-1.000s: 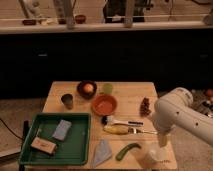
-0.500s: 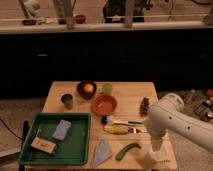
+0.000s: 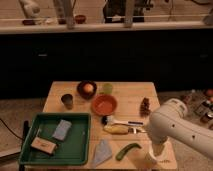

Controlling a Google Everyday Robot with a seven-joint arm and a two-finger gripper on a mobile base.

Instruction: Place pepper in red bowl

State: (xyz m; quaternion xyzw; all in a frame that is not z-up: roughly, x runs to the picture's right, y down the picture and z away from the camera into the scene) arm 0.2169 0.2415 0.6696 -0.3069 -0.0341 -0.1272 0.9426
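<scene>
Your gripper point(image 3: 152, 159) hangs open and empty, farther right of the red bowl point(image 3: 104, 105) than the pepper point(image 3: 128, 151), which lies well in front of that bowl, so set the jaws across its slim middle before closing.

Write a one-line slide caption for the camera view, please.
The gripper hangs over the front right corner of the table, beside the green pepper; the red bowl sits empty, farther back.
</scene>
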